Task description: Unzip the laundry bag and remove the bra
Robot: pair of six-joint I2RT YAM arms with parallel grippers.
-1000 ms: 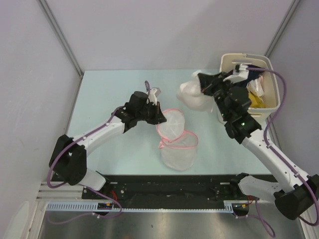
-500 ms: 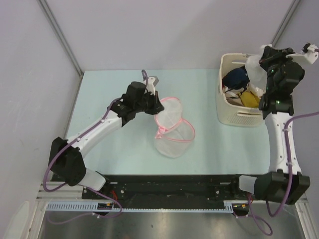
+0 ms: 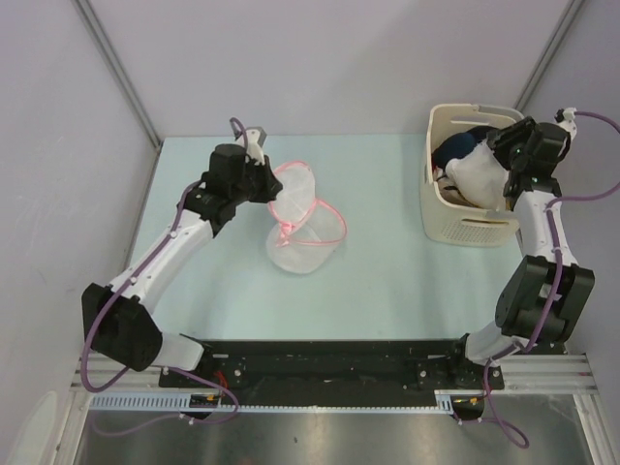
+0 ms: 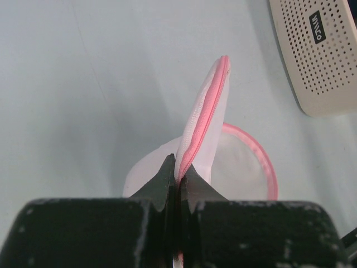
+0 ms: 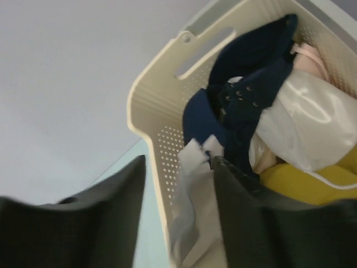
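The laundry bag (image 3: pixel 302 232), a white mesh pouch with pink zipper trim, lies open on the table left of centre. My left gripper (image 3: pixel 263 180) is shut on its pink rim (image 4: pixel 195 134) and holds that edge up off the table, with the trim pinched between my left gripper's (image 4: pixel 179 174) black fingertips. The bra (image 3: pixel 461 146), white, is in the cream basket (image 3: pixel 436 208) among other clothes; it shows as the bra (image 5: pixel 251 84) in the right wrist view. My right gripper (image 3: pixel 506 153) hovers over the basket, its jaws apart, and the bra hangs against one finger of my right gripper (image 5: pixel 178 163).
The basket's perforated wall (image 5: pixel 162 145) stands at the table's back right corner. It also holds a white garment (image 5: pixel 304 125) and a yellow one (image 5: pixel 312 184). Grey walls close in the table on three sides. The left wrist view catches the basket's side (image 4: pixel 321 56) at upper right.
My right arm swung from over the table to above the basket with the bra, and its jaws have parted. My left arm pulled the bag's rim leftwards and towards the back.
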